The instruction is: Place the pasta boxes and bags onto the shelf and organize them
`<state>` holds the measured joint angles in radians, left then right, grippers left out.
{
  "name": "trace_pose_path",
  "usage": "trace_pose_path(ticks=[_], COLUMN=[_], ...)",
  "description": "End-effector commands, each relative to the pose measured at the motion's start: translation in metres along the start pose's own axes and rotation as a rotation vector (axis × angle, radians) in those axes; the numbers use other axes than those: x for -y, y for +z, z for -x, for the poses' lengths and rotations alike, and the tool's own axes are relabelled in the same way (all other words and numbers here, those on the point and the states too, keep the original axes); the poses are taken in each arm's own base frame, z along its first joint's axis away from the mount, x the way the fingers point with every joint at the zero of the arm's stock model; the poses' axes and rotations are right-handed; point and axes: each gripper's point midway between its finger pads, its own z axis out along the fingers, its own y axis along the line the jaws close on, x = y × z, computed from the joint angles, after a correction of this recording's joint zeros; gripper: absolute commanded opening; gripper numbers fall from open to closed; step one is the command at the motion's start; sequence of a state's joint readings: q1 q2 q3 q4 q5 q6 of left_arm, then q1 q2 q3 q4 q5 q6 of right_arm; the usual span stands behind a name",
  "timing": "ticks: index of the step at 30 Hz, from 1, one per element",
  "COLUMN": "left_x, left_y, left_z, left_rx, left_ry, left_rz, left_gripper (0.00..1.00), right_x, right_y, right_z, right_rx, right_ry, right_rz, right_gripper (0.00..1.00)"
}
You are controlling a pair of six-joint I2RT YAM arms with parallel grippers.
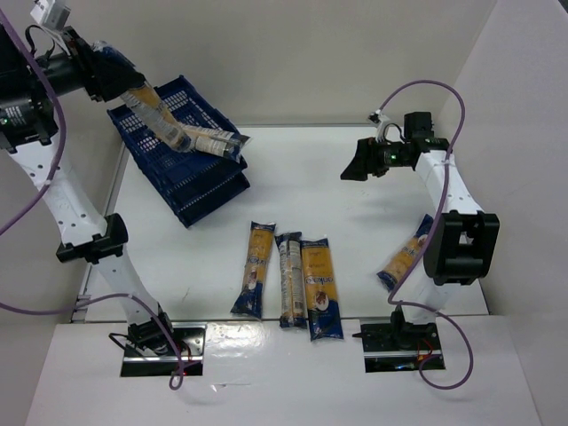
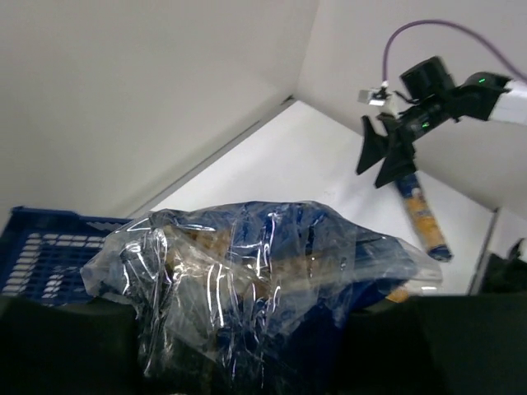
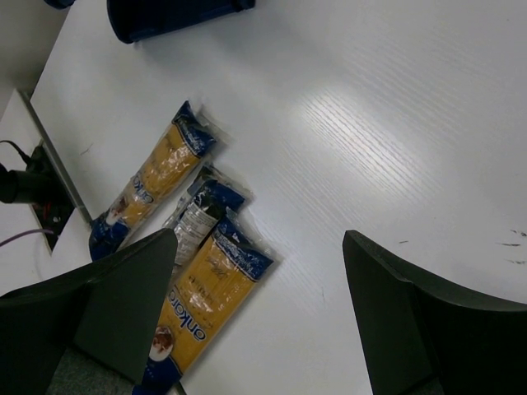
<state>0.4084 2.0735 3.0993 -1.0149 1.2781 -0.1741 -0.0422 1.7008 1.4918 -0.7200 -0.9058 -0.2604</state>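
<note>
My left gripper [image 1: 124, 84] is shut on the end of a clear-wrapped pasta packet [image 1: 191, 135]. The packet slants down across the top of the stack of dark blue lattice crates [image 1: 200, 191], its far end over their middle. In the left wrist view the crinkled wrap [image 2: 247, 271] fills the space between my fingers. My right gripper [image 1: 352, 169] is open and empty, held above the table's right half. Three packets [image 1: 253, 271] [image 1: 288, 280] [image 1: 321, 288] lie side by side on the table's middle. They also show in the right wrist view [image 3: 156, 185] [image 3: 198, 218] [image 3: 206, 304].
A fourth pasta packet [image 1: 404, 257] lies by the right arm's lower link, also seen in the left wrist view [image 2: 424, 218]. White walls close in the back and right. A crate corner [image 3: 173, 16] shows at the top of the right wrist view.
</note>
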Motion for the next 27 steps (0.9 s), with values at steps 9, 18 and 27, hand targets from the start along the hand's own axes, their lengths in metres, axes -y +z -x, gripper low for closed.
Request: trace_pose_path(ticks=[9, 18, 27], left_x=[-0.006, -0.006, 0.024], left_y=[-0.032, -0.019, 0.017], left_z=[0.003, 0.01, 0.015], left_rx=[-0.131, -0.206, -0.266], left_ry=[0.469, 0.706, 0.911], left_rz=[0.375, 0.436, 0.446], left_gripper=[0.0, 0.0, 0.0], right_x=[-0.027, -0.033, -0.032], right_y=[-0.019, -0.024, -0.023], right_z=[0.006, 0.004, 0.001], right_rx=[0.056, 0.067, 0.061], right_ry=[-0.093, -0.108, -0.101], right_rz=[0.006, -0.006, -0.004], right_gripper=[0.9, 0.9, 0.9])
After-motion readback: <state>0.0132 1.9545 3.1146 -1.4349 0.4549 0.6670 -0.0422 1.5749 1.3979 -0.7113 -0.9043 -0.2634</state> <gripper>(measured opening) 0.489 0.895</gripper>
